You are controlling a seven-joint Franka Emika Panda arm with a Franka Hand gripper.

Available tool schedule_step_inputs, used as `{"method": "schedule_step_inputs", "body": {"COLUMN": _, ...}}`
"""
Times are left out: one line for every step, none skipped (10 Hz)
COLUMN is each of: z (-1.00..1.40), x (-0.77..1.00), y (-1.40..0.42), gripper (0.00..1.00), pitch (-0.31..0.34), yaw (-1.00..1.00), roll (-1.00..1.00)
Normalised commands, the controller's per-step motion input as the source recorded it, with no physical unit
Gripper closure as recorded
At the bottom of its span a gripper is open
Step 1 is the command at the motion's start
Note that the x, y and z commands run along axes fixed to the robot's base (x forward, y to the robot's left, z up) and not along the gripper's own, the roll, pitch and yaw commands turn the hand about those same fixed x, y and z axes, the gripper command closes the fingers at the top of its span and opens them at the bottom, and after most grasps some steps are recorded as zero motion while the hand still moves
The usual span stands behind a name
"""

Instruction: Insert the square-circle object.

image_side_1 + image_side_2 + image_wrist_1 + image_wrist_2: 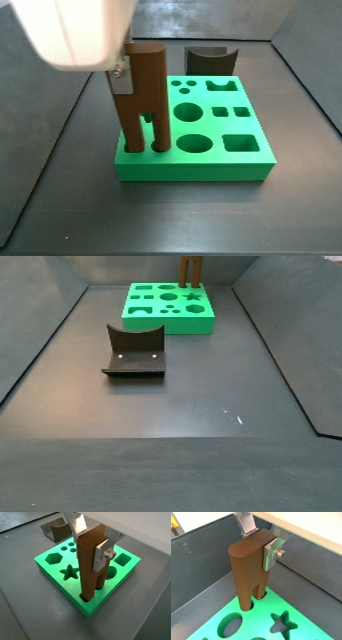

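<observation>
The square-circle object (90, 567) is a tall brown bar with two prongs. My gripper (90, 542) is shut on its top end, one silver finger on each side, and holds it upright. It shows the same in a wrist view (246, 567) with the gripper (260, 539). The prong tips sit at or just inside two holes at a corner of the green block (72, 588). In a side view the bar (144, 95) stands at the near left corner of the block (187, 172), and the white wrist housing hides most of the gripper (118, 75). In a side view only the prongs (191, 271) show.
The dark grey fixture (210, 60) with a curved notch stands on the floor just behind the green block, and in front of the block (167, 321) in a side view (134, 351). The block has several other shaped holes. Dark walls enclose the floor.
</observation>
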Motion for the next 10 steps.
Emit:
{"method": "schedule_step_inputs", "body": {"z": -0.36, "x": 0.0, "y": 0.05, "gripper": 1.0, "pitch": 0.0, "yaw": 0.0, "roll": 0.08}}
{"method": "schedule_step_inputs", "body": {"z": -0.46, "x": -0.22, "y": 0.12, "gripper": 1.0, "pitch": 0.0, "yaw": 0.0, "roll": 0.04}}
{"method": "schedule_step_inputs", "body": {"z": -0.4, "x": -0.74, "y": 0.07, "gripper": 1.0, "pitch": -0.12, "yaw": 0.0, "roll": -0.04}}
{"method": "schedule_step_inputs", "body": {"z": -0.23, "x": -0.65, "y": 0.02, "gripper": 1.0, "pitch": -0.091, "yaw": 0.0, "roll": -0.05}}
{"method": "schedule_step_inputs", "body": {"z": -0.14, "x": -0.41, "y": 0.0, "gripper": 1.0, "pitch": -0.066, "yaw": -0.02, "roll": -0.04}}
{"method": "schedule_step_inputs", "body": {"z": -0.21, "x": 0.01, "y": 0.0, "gripper": 1.0, "pitch": 0.0, "yaw": -0.1, "roll": -0.04}}
{"method": "schedule_step_inputs", "body": {"z": -0.43, "x": 0.33, "y": 0.0, "gripper": 1.0, "pitch": 0.061, "yaw": -0.18, "roll": 0.01}}
{"method": "schedule_step_inputs", "body": {"z": -0.54, "x": 0.41, "y": 0.0, "gripper": 1.0, "pitch": 0.123, "yaw": -0.19, "roll": 0.05}}
{"method": "schedule_step_inputs", "body": {"z": -0.53, "x": 0.36, "y": 0.0, "gripper": 1.0, "pitch": 0.143, "yaw": -0.17, "roll": 0.05}}
{"method": "schedule_step_inputs", "body": {"z": -0.53, "x": 0.35, "y": 0.0, "gripper": 1.0, "pitch": 0.161, "yaw": -0.18, "roll": 0.04}}
